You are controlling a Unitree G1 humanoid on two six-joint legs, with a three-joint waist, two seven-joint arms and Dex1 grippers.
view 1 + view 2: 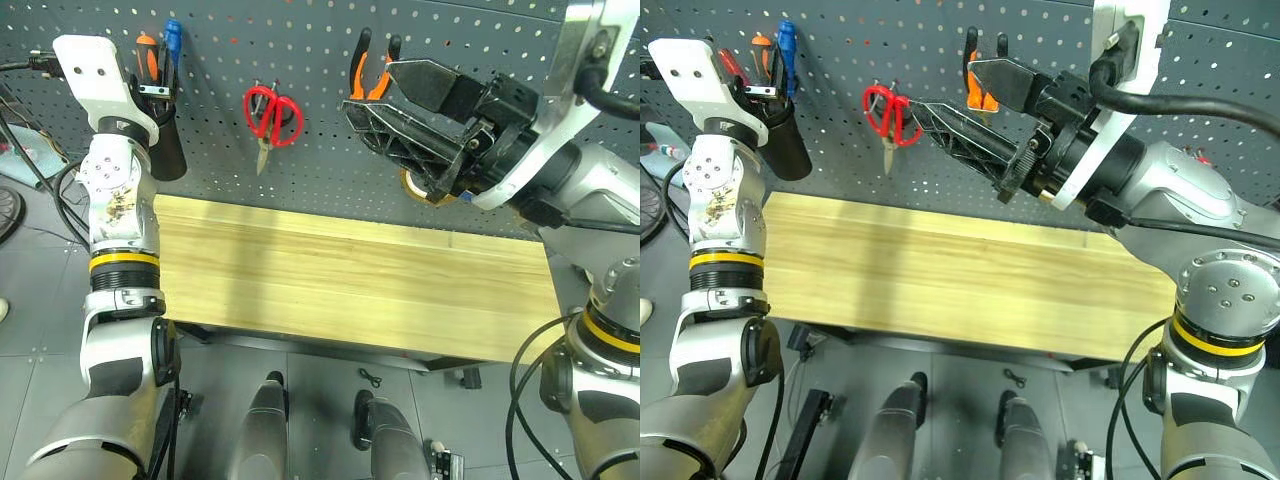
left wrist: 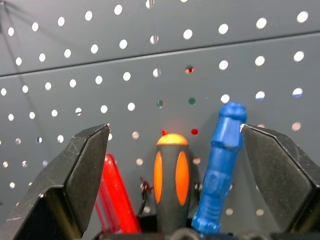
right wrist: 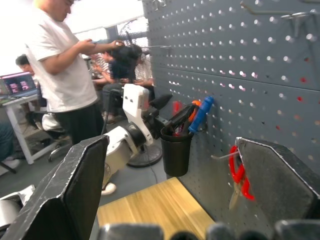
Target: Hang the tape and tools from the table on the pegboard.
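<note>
The blue-handled screwdriver (image 2: 222,165) stands in a black cup (image 1: 166,140) on the pegboard (image 1: 300,40), beside an orange-and-black handle (image 2: 169,175) and a red one (image 2: 115,200). My left gripper (image 2: 172,132) is open just in front of these handles, gripping nothing. The red-handled scissors (image 1: 272,115) and the pliers (image 1: 370,70) hang on hooks. My right gripper (image 1: 368,88) is open and empty, raised in front of the pliers. A bit of the tan tape (image 1: 413,190) shows below it, against the board. The table (image 1: 350,270) top is bare.
A standing person (image 3: 60,75) and seated people are off to the left side, seen in the right wrist view. A small black looped cable lies on the floor under the table's front edge. Cables hang by both arms.
</note>
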